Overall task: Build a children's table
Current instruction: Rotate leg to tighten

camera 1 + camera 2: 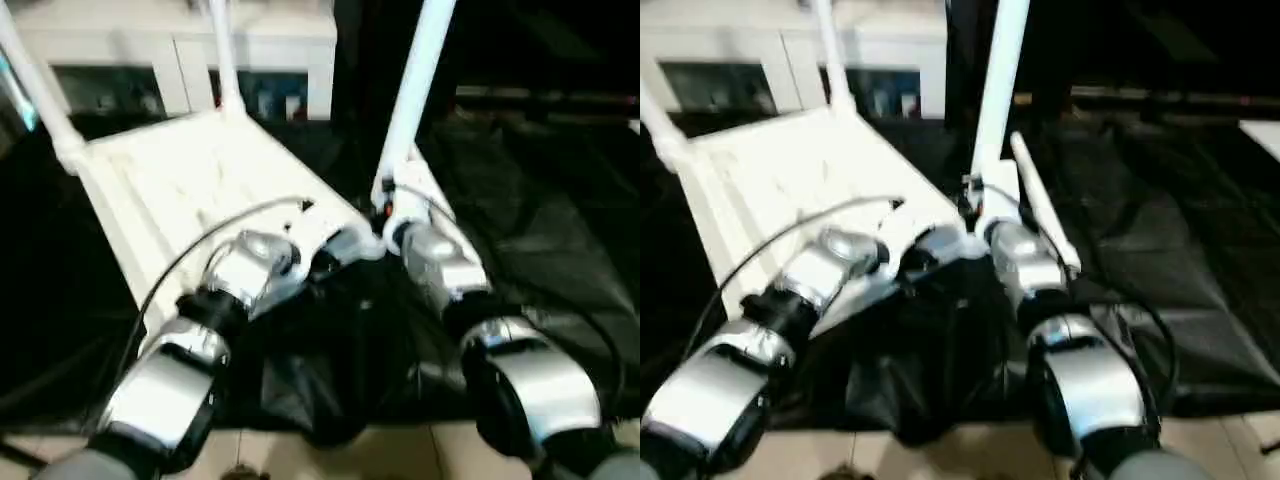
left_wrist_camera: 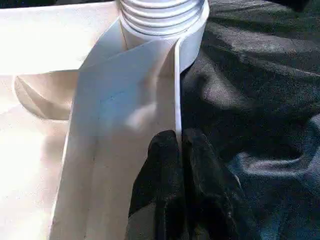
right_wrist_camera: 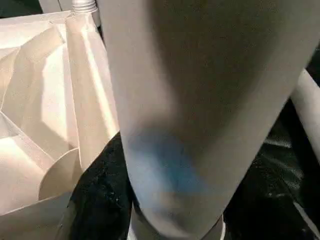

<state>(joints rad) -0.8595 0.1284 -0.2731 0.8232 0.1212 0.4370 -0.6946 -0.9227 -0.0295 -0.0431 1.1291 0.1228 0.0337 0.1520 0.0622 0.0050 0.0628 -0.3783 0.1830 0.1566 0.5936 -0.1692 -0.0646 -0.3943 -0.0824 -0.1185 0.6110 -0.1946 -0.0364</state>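
Left eye view: upturned tabletop (image 1: 190, 180) on dark cloth, centre-left. Three legs stand socketed; fourth leg (image 1: 1045, 215) lies loose, centre-right. My left gripper (image 2: 180, 150) pinches tabletop rim; my right gripper (image 1: 388, 222) clasps near-corner leg (image 1: 415, 90), upper centre.

Tabletops: one (image 1: 190, 180), upside down on the dark cloth (image 1: 560, 230).
Legs standing in corner sockets: three, far left (image 1: 30, 80), far middle (image 1: 224, 60), near right (image 1: 415, 90).
Loose legs: one (image 1: 1042, 205), lying right of the tabletop.
Grippers: two, left (image 2: 180, 150), right (image 1: 385, 215).
Cabinets: one (image 1: 180, 45), far.
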